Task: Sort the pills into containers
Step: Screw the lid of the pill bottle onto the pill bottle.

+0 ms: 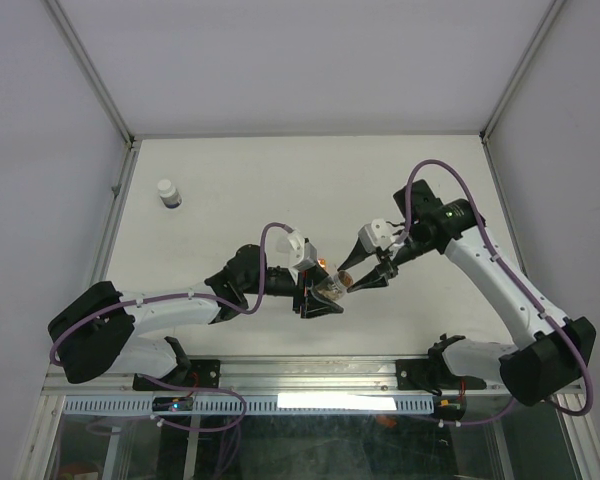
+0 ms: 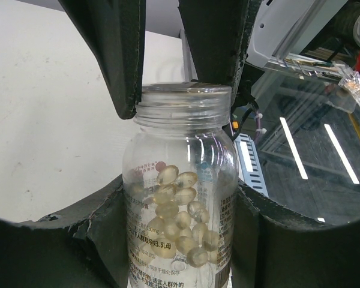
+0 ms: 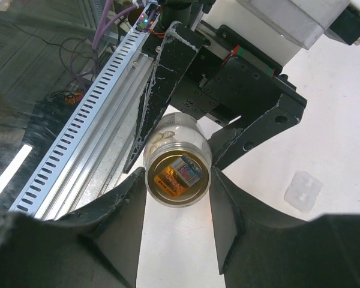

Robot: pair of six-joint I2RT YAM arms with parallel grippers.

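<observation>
A clear bottle (image 1: 330, 288) with a printed label lies tilted in mid-air above the table's near middle. My left gripper (image 2: 179, 192) is shut on its body. Several pale yellow pills (image 2: 177, 210) sit heaped inside it. The bottle's mouth (image 3: 177, 175) has a cap and faces the right wrist camera. My right gripper (image 3: 177, 180) has its fingers against both sides of the rim. In the left wrist view the right gripper's fingers (image 2: 123, 72) frame the threaded neck. A small white bottle with a dark band (image 1: 168, 192) stands upright at the far left.
A small clear plastic piece (image 3: 303, 191) lies on the white table (image 1: 280, 180) to the right of the held bottle. A slotted metal rail (image 3: 78, 138) runs along the table's near edge. White walls (image 1: 40, 150) enclose the sides and back.
</observation>
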